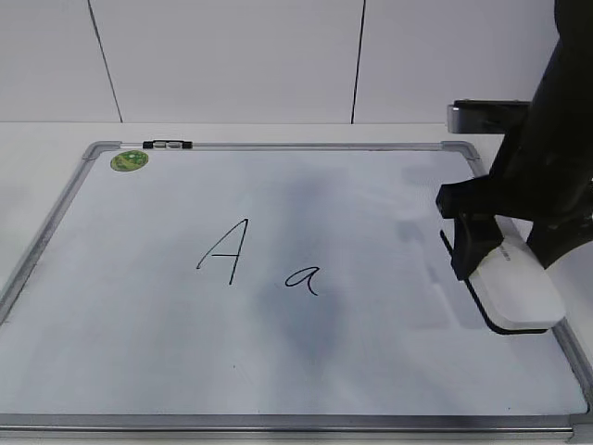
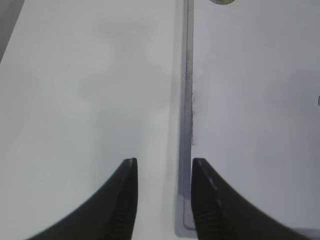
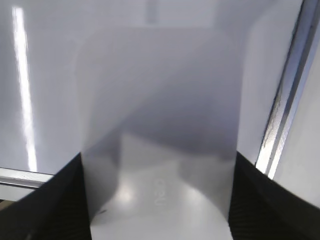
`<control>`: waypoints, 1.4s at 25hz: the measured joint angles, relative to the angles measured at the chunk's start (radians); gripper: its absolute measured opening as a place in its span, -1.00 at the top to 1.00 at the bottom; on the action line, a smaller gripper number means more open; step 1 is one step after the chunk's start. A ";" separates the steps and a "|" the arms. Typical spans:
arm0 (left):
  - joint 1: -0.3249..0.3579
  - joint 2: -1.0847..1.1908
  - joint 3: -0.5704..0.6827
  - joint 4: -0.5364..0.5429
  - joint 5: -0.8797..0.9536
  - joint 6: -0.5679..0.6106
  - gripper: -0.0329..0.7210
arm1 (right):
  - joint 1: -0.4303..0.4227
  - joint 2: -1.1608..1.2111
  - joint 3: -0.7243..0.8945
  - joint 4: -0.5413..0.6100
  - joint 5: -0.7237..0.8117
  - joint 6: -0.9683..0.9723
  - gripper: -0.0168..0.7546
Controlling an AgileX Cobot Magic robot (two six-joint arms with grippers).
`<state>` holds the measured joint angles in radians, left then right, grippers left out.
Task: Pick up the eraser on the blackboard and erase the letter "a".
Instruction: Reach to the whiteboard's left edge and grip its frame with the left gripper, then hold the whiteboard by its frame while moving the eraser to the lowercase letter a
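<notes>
The blackboard (image 1: 389, 204) is a white dry-erase board with a silver frame, lying flat on the table. The small cursive letter "a" (image 1: 303, 278) is written near its middle, right of a taller capital "A" (image 1: 225, 250). The white eraser (image 1: 521, 289) sits at the board's right edge, its black felt facing down. My right gripper (image 1: 489, 252) is shut on the eraser, with a black finger against each long side in the right wrist view (image 3: 157, 200); the eraser (image 3: 160, 115) fills that view. My left gripper (image 2: 162, 167) is open and empty over the board's left frame (image 2: 186, 125).
A round green sticker (image 1: 129, 160) marks the board's far left corner. A small black clip (image 1: 169, 145) sits on the top frame. A grey part of my right arm shows near the far right corner. White table surrounds the board.
</notes>
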<state>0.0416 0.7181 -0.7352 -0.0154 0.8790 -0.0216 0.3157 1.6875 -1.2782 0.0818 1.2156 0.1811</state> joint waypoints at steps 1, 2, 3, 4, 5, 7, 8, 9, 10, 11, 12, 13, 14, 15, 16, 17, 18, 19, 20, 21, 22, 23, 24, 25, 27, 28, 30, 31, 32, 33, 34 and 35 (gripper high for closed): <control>0.000 0.054 -0.028 -0.011 -0.011 0.000 0.23 | 0.000 0.007 0.000 0.000 0.000 -0.002 -0.44; 0.000 0.108 -0.062 -0.019 -0.020 0.000 0.23 | 0.000 0.012 0.000 0.004 0.000 -0.006 -0.44; 0.000 0.163 -0.098 -0.026 -0.020 0.000 0.23 | 0.000 0.016 0.000 0.008 0.000 -0.010 -0.44; 0.000 0.209 -0.128 -0.031 -0.021 0.000 0.23 | 0.000 0.016 0.000 0.016 0.000 -0.016 -0.44; 0.000 0.267 -0.165 -0.035 -0.022 0.000 0.23 | 0.002 0.016 0.000 0.023 0.000 -0.021 -0.44; 0.000 0.381 -0.236 -0.038 -0.021 0.000 0.23 | 0.006 0.016 -0.005 0.030 0.000 -0.026 -0.44; 0.000 0.425 -0.264 -0.040 -0.019 0.000 0.23 | 0.011 0.016 -0.010 0.030 0.000 -0.027 -0.44; 0.000 0.475 -0.296 -0.040 -0.019 0.000 0.23 | 0.015 0.016 -0.016 0.032 0.000 -0.030 -0.44; 0.000 0.521 -0.324 -0.042 -0.019 0.000 0.23 | 0.017 0.016 -0.021 0.034 0.000 -0.034 -0.44; 0.000 0.558 -0.346 -0.042 -0.017 0.000 0.23 | 0.019 0.018 -0.028 0.036 0.000 -0.040 -0.44; 0.000 0.599 -0.370 -0.042 -0.012 0.000 0.23 | 0.019 0.019 -0.034 0.036 0.000 -0.042 -0.44; 0.000 0.639 -0.390 -0.042 -0.010 0.002 0.23 | 0.019 0.020 -0.036 0.036 0.000 -0.044 -0.44; 0.000 0.677 -0.407 -0.042 -0.002 0.008 0.23 | 0.019 0.024 -0.042 0.036 0.001 -0.046 -0.44; 0.000 0.707 -0.419 -0.044 0.005 0.015 0.23 | 0.019 0.030 -0.047 0.036 0.001 -0.048 -0.44; 0.000 0.742 -0.430 -0.044 0.012 0.022 0.23 | 0.019 0.033 -0.051 0.036 0.001 -0.050 -0.44; 0.000 0.775 -0.441 -0.046 0.017 0.027 0.23 | 0.019 0.037 -0.054 0.036 0.001 -0.051 -0.44; 0.000 0.802 -0.446 -0.048 0.022 0.030 0.23 | 0.019 0.039 -0.054 0.036 0.001 -0.052 -0.44; 0.000 0.832 -0.453 -0.055 0.027 0.034 0.23 | 0.019 0.043 -0.054 0.036 0.001 -0.054 -0.44; 0.000 0.862 -0.461 -0.065 0.029 0.043 0.23 | 0.019 0.046 -0.054 0.036 0.001 -0.057 -0.44; 0.000 0.891 -0.470 -0.074 0.029 0.055 0.23 | 0.019 0.050 -0.054 0.036 0.001 -0.059 -0.44; 0.000 0.914 -0.477 -0.090 0.030 0.067 0.23 | 0.019 0.052 -0.054 0.036 0.001 -0.061 -0.44; 0.000 0.941 -0.485 -0.104 0.030 0.078 0.23 | 0.019 0.053 -0.054 0.038 0.001 -0.063 -0.44; 0.000 0.967 -0.498 -0.115 0.033 0.089 0.23 | 0.019 0.053 -0.054 0.042 0.001 -0.067 -0.44; 0.000 0.993 -0.509 -0.122 0.034 0.098 0.23 | 0.019 0.053 -0.054 0.044 0.001 -0.069 -0.44; 0.000 1.037 -0.540 -0.128 0.039 0.106 0.23 | 0.019 0.053 -0.054 0.050 0.001 -0.076 -0.44; 0.000 1.059 -0.560 -0.130 0.048 0.108 0.23 | 0.019 0.053 -0.054 0.054 0.001 -0.080 -0.44; 0.000 1.100 -0.602 -0.132 0.072 0.108 0.23 | 0.019 0.053 -0.054 0.063 0.001 -0.092 -0.44; 0.000 1.121 -0.628 -0.132 0.088 0.108 0.23 | 0.019 0.053 -0.054 0.069 0.001 -0.099 -0.44; 0.000 1.143 -0.651 -0.132 0.101 0.108 0.23 | 0.019 0.053 -0.054 0.070 0.001 -0.103 -0.44; 0.000 1.161 -0.680 -0.132 0.118 0.108 0.23 | 0.019 0.053 -0.054 0.072 0.001 -0.105 -0.44; 0.000 1.185 -0.708 -0.130 0.134 0.108 0.24 | 0.019 0.053 -0.054 0.072 0.001 -0.105 -0.44; 0.000 1.207 -0.733 -0.130 0.148 0.108 0.25 | 0.019 0.053 -0.054 0.072 0.001 -0.109 -0.44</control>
<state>0.0416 1.9256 -1.4686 -0.1453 1.0273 0.0863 0.3348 1.7401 -1.3327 0.1541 1.2164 0.0718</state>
